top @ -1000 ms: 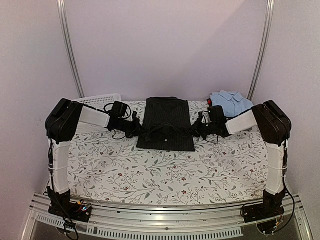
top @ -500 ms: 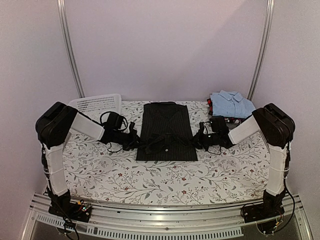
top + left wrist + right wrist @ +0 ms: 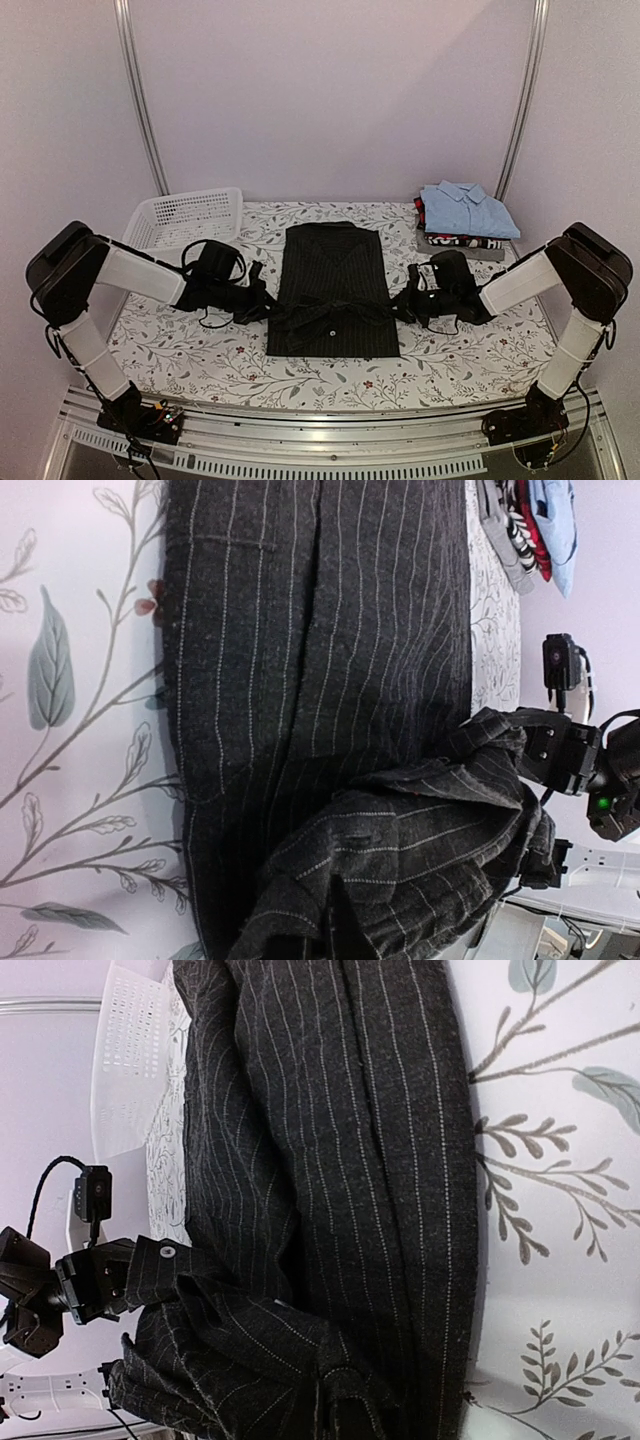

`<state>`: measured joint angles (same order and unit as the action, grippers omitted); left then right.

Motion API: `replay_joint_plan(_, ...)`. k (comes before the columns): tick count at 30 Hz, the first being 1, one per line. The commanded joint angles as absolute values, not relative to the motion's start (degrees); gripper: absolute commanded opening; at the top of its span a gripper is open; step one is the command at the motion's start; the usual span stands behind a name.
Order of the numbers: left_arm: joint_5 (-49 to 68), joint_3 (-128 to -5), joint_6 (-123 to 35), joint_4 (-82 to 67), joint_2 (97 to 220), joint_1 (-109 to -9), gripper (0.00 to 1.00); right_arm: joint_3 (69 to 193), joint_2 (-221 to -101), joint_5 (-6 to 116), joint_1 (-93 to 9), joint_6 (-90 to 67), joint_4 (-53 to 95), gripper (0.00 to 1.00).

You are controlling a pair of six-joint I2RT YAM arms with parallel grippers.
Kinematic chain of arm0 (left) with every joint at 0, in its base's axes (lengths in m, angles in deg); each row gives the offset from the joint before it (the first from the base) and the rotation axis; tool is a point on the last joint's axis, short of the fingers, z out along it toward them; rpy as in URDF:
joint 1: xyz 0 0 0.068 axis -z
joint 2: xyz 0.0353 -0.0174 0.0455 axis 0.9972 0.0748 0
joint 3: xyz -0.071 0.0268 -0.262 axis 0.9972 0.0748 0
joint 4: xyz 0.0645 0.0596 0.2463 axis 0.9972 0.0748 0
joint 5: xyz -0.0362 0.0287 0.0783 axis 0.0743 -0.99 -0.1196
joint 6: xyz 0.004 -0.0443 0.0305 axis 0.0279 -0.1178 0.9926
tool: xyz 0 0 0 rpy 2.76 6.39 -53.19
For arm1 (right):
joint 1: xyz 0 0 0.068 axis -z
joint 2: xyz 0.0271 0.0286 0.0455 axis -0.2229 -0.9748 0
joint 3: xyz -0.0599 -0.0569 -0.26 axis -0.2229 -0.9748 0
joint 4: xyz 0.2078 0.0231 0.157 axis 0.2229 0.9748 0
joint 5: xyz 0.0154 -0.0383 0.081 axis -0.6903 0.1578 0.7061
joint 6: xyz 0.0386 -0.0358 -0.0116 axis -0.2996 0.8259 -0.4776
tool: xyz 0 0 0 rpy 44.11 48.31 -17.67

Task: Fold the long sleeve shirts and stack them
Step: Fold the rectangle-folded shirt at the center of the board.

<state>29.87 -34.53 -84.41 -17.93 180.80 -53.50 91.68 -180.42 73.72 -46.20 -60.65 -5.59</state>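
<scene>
In the middle of the table (image 3: 190, 345), the left gripper (image 3: 264, 304) and right gripper (image 3: 404, 303) each pinched bunched cloth of the black shirt (image 3: 332, 255); uneven pulling could skew its fold. The light blue shirt (image 3: 462, 207) lay folded at the far right corner.

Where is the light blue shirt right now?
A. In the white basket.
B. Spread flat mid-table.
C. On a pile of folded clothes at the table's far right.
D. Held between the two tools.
C: the light blue shirt lies folded on the pile of clothes at the far right, while the black pinstriped shirt fills the middle.
</scene>
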Motion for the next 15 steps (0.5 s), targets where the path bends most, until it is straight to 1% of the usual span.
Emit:
replay_joint_plan(1,27.40,-37.09,-83.87,-14.65,179.75,-53.79,0.00,93.84,-179.62,71.84,-45.76,-60.84,-4.74,0.00)
replay_joint_plan(8,27.04,-39.40,-83.82,-13.93,182.22,-54.63,0.01,96.96,-183.83,72.90,-44.41,-59.80,-4.75,0.00)
replay_joint_plan(9,27.23,-39.55,-83.82,-14.03,182.31,-54.74,0.05,97.22,-184.32,73.31,-44.16,-59.55,-4.72,0.04)
replay_joint_plan(11,27.17,-40.05,-83.63,-13.53,182.23,-54.77,0.19,97.84,-184.71,73.77,-44.00,-58.97,-4.49,0.14)
replay_joint_plan(13,26.64,-40.84,-82.68,-12.55,181.56,-54.90,0.38,98.51,-184.27,73.70,-43.99,-58.16,-3.60,0.26)
replay_joint_plan(14,26.24,-41.45,-81.89,-11.56,181.16,-55.05,0.46,98.94,-184.00,73.51,-44.01,-57.60,-2.55,0.31)
replay_joint_plan(15,26.11,-42.22,-80.94,-10.64,180.85,-55.26,0.50,99.50,-183.27,73.26,-43.99,-57.04,-1.43,0.36)
